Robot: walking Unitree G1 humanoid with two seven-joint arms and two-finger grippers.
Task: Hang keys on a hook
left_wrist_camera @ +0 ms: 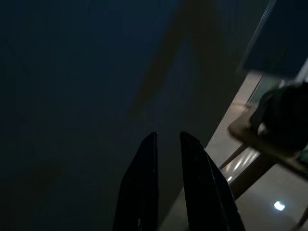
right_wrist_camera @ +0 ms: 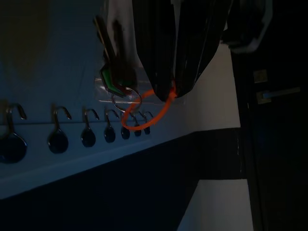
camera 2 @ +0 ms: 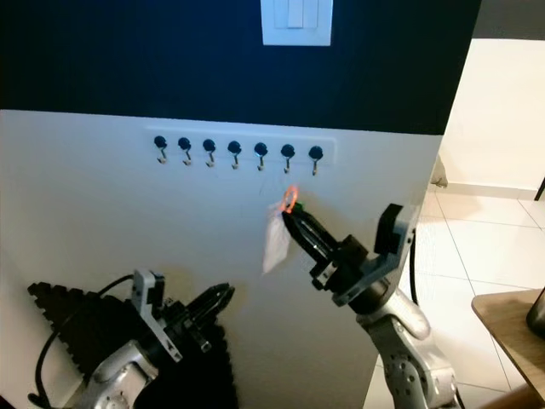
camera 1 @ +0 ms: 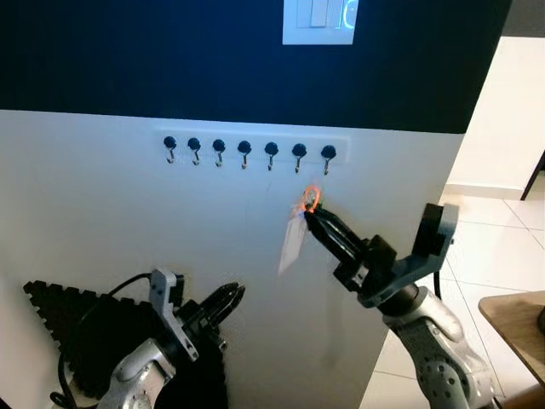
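A row of several black-knobbed hooks (camera 1: pixel 245 152) is fixed on the white wall panel. My right gripper (camera 1: pixel 310 213) is raised just below the two rightmost hooks (camera 1: pixel 328 156) and is shut on an orange loop (camera 1: pixel 311 198). From the loop hang keys with a clear tag (camera 1: pixel 292 243). In the right wrist view the orange loop (right_wrist_camera: pixel 144 113) is pinched at the fingertips, with the keys (right_wrist_camera: pixel 115 72) and a metal ring beside it and the hooks (right_wrist_camera: pixel 57 130) beyond. My left gripper (camera 1: pixel 232 298) hangs low at the left, fingers nearly together, holding nothing.
A light switch plate (camera 1: pixel 318 21) sits on the dark upper wall. A black jagged-edged mat (camera 1: pixel 77 328) leans against the wall at the lower left. A wooden table corner (camera 1: pixel 515 328) stands at the right over a tiled floor (camera 1: pixel 502 247).
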